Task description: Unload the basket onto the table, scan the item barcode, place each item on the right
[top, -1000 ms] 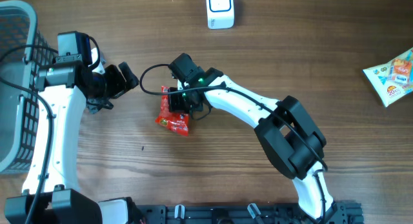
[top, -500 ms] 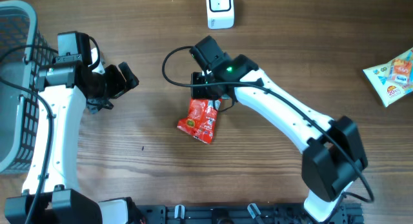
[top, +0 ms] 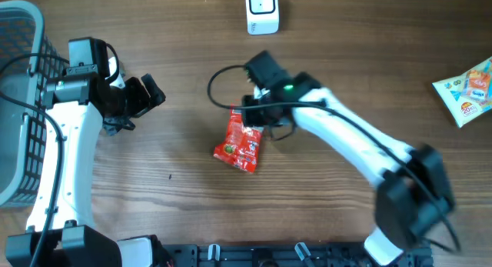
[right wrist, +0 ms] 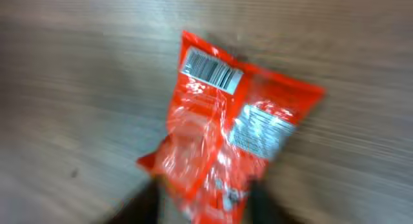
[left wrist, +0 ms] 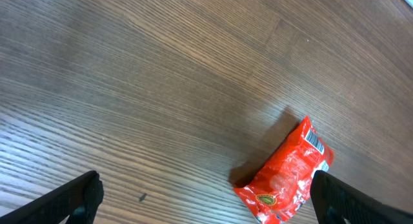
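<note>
1. The red glossy snack packet point(top: 239, 141) lies flat on the brown wood-grain table point(top: 369, 51), just left of centre in the overhead view, with its long axis near vertical in the frame.
2. In the left wrist view the packet point(left wrist: 287, 179) sits at the lower right, casting a shadow on the table, and nothing is in contact with it.
3. A white barcode panel point(right wrist: 210, 69) is at the packet's upper left corner in the right wrist view. That view is motion-blurred.
4. The right gripper point(top: 257, 117) is over the packet's upper end in the overhead view. In its own camera its fingers point(right wrist: 151, 199) appear as two dark blurred shapes, spread apart at the lower edge. The packet's point(right wrist: 235, 133) lower end shows between them, and no grip on it is evident.
5. A black cable point(top: 215, 86) loops to the upper left of that gripper.
6. The left gripper point(top: 146, 94) is well apart from the packet, at the centre left of the overhead view. Its fingers point(left wrist: 77, 197) stand fully spread at the lower corners of its own view, with nothing between them.
7. A white rectangular scanner unit point(top: 262, 11) sits at the top centre edge of the overhead view.
8. A grey mesh basket point(top: 19, 105) occupies the left edge.
9. A multicoloured foil packet point(top: 467, 86) lies at the right edge.
</note>
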Action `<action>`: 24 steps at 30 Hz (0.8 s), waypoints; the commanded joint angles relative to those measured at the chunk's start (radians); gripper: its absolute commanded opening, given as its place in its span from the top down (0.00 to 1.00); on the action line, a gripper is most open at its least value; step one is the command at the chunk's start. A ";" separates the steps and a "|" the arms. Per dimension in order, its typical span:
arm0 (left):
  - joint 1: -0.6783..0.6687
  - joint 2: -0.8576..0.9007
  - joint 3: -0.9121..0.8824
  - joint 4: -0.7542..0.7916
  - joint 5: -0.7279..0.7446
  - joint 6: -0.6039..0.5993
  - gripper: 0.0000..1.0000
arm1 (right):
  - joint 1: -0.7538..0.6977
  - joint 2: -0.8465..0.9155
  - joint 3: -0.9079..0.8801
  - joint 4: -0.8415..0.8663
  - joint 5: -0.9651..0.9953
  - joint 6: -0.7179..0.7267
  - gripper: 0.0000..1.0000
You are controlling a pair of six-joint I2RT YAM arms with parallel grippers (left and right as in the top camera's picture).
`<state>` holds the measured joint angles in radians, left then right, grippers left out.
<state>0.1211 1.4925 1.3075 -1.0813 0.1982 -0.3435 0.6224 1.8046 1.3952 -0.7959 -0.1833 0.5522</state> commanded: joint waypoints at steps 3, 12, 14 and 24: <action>0.006 0.001 0.011 0.000 -0.006 -0.009 0.00 | -0.084 -0.074 -0.039 -0.064 -0.024 -0.055 0.00; 0.005 0.001 0.011 0.000 -0.006 -0.009 0.00 | -0.085 -0.058 -0.527 0.468 -0.356 0.277 0.00; 0.006 0.001 0.011 -0.001 -0.006 -0.009 0.00 | -0.080 -0.058 -0.533 0.484 -0.351 0.314 0.00; 0.005 0.001 0.011 0.000 -0.006 -0.009 0.00 | -0.001 0.173 -0.534 0.825 -0.350 0.544 0.02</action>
<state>0.1211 1.4925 1.3075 -1.0817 0.1978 -0.3435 0.6174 1.8519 0.8932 0.0208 -0.5808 1.0260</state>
